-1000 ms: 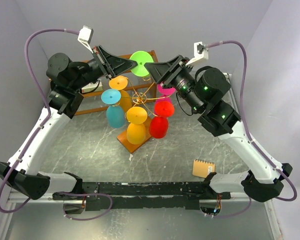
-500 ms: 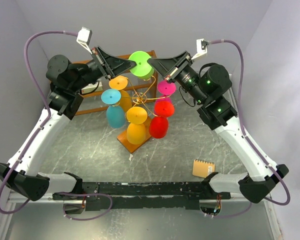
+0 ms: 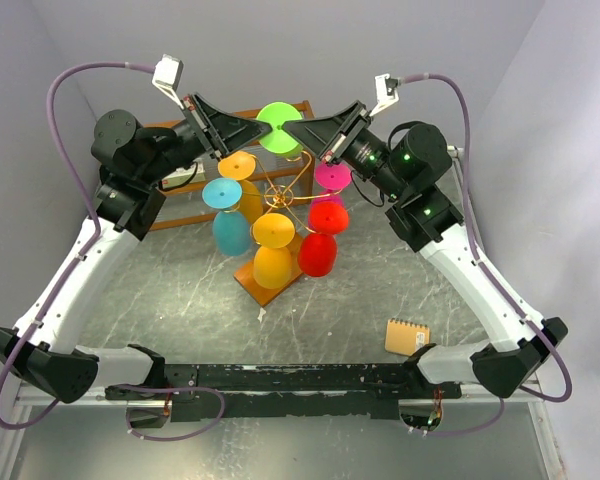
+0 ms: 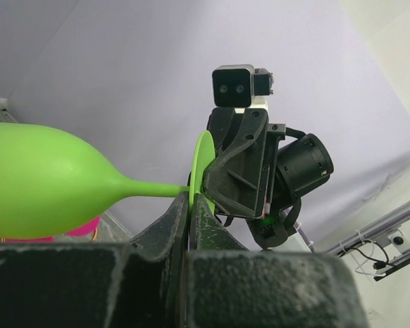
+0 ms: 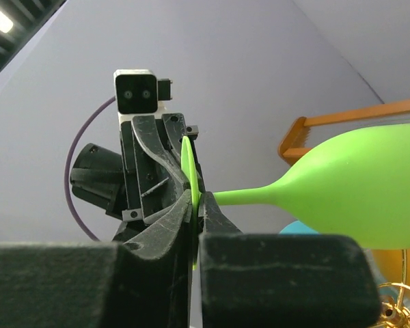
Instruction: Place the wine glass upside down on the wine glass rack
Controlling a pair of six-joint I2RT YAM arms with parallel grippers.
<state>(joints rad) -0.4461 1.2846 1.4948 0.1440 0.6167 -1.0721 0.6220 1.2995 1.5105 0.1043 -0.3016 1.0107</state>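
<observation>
A green wine glass (image 3: 278,127) hangs bowl-down above the wine glass rack (image 3: 277,188), a gold wire stand on an orange-brown base (image 3: 261,281). My left gripper (image 3: 264,128) and right gripper (image 3: 291,127) meet at its foot disc from opposite sides, and both are shut on the rim. In the left wrist view the gripper (image 4: 189,205) pinches the disc (image 4: 202,164), with the bowl (image 4: 41,181) at left. In the right wrist view the gripper (image 5: 197,205) pinches the disc (image 5: 188,179), with the bowl (image 5: 359,184) at right.
Orange (image 3: 237,166), blue (image 3: 226,215), yellow (image 3: 273,250), red (image 3: 322,236) and pink (image 3: 332,176) glasses hang upside down on the rack. A brown slatted shelf (image 3: 185,213) stands behind it. A small notepad (image 3: 407,336) lies at the front right.
My right gripper swung left and rose to the green glass's foot disc and closed on its rim. The left gripper and the glass have stayed put.
</observation>
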